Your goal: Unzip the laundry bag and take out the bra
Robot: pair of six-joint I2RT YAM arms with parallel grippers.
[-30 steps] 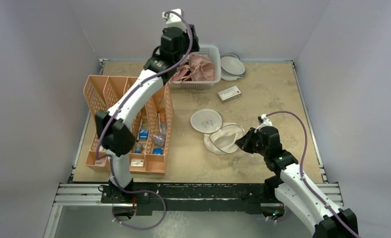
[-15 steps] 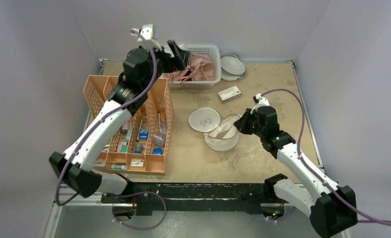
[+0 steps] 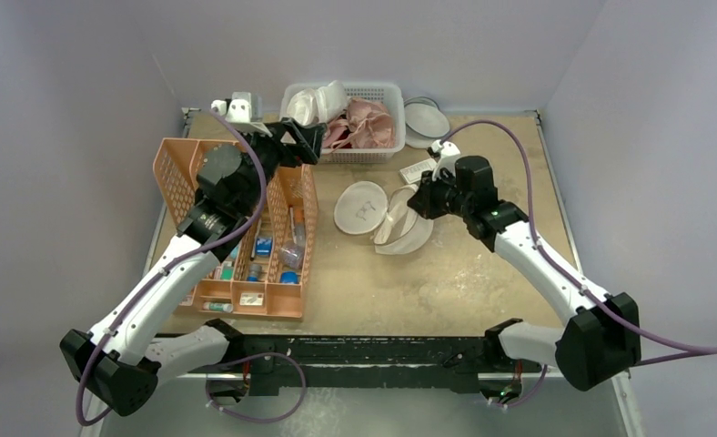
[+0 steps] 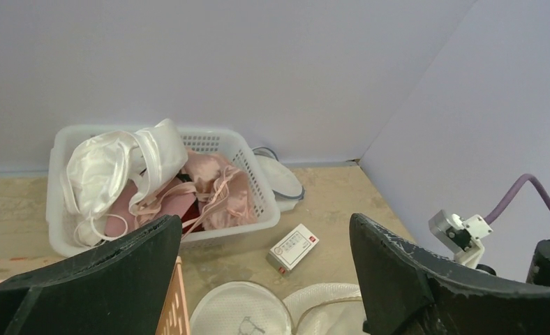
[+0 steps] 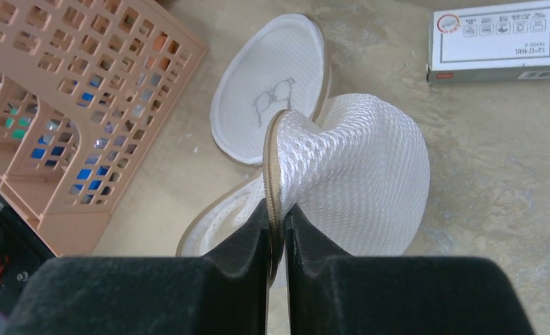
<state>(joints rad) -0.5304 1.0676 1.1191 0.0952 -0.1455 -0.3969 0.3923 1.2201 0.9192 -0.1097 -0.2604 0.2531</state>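
Forward, right gripper (image 5: 277, 213) (tight) on laundry bag (image 5: 359, 174)

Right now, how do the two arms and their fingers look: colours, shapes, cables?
Both the left arm and the right arm have white tubular links joined by bulky black joints. A thin purple cable loops along each. The left fingers and right fingers are matte black, broad and wedge-shaped. A small white module sits at each wrist.

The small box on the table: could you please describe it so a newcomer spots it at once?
Find the white basket of clothes at the table's far edge. Near its front right corner lies a small box. Unlike the round mesh case nearby, it is rectangular with red print.
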